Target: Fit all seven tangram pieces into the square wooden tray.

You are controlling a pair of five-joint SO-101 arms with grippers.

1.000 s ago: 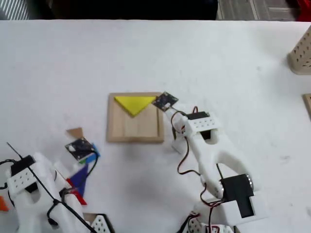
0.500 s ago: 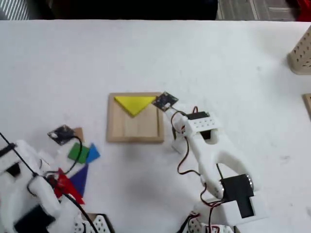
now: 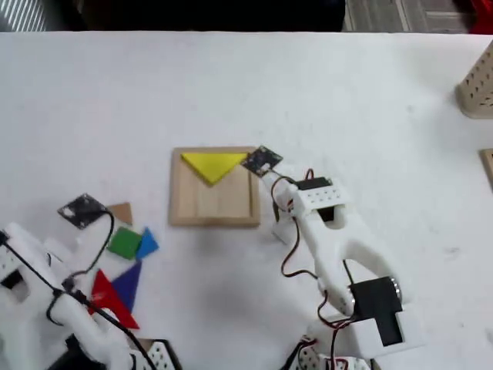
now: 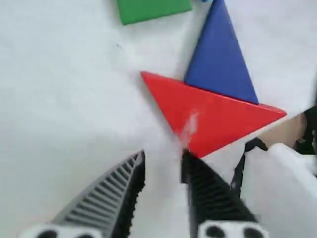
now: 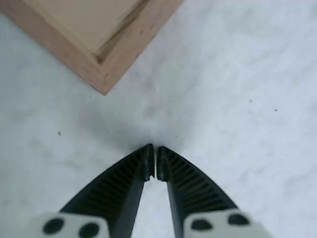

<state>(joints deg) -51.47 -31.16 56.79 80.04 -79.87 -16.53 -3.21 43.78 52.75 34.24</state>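
The table point(image 3: 347, 100) is big and white. In the middle of it lies the square wooden tray point(image 3: 214, 221).

Only one piece is in the tray. It is the yellow triangle point(image 3: 211, 165). It lies flat against the far rim, and its tip points into the tray. The rest of the tray floor is bare, pale wood, so I think the job has only just started.

I count five loose pieces on the table beside the tray, well apart from it. There is a tan piece point(image 3: 121, 212), a green square point(image 3: 123, 242) and a small light blue piece point(image 3: 148, 243) that touches the square. Closer to the arms lie a dark blue triangle point(image 3: 129, 279) and a red triangle point(image 3: 106, 295), edge to edge. All of them have yet to go in.

The pieces look flat and thin, with bright colours and sharp corners. I think they could be hard to pinch off the table.

The left gripper point(image 4: 162, 158) hangs low over the table with its fingers a little apart. Nothing is between them, and one tip sits right at the red triangle's edge. The right gripper point(image 5: 152, 161) has its fingers pressed together and holds nothing. It is over bare table, just beside a corner of the tray.
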